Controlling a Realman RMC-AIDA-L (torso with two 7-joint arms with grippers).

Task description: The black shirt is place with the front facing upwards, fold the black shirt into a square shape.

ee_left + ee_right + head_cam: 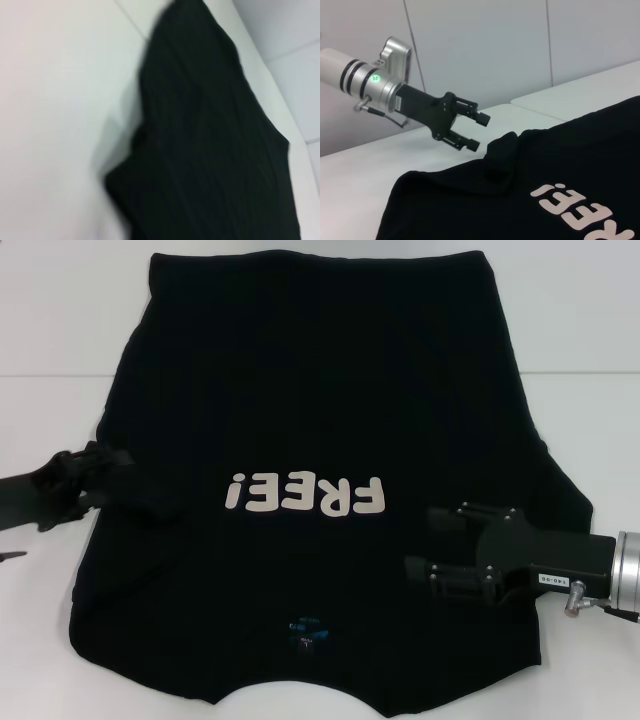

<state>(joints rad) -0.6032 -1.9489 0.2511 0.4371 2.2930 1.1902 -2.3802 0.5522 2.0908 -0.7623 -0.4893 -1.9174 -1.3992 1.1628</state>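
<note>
The black shirt (320,440) lies flat, print up, on the white surface (40,340); soft and limp, best pinched at its side edges. Left end effector (479,131) and right end effector (432,545) hover open, empty.

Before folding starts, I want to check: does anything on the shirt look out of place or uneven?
Yes. The black shirt lies mostly flat, but its edge beside the left tool is bunched into a raised fold.

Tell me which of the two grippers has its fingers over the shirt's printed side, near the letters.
The right gripper: it hangs open over the black shirt, just beside the "FREE!" print. The left gripper, also open, sits at the shirt's left edge.
</note>
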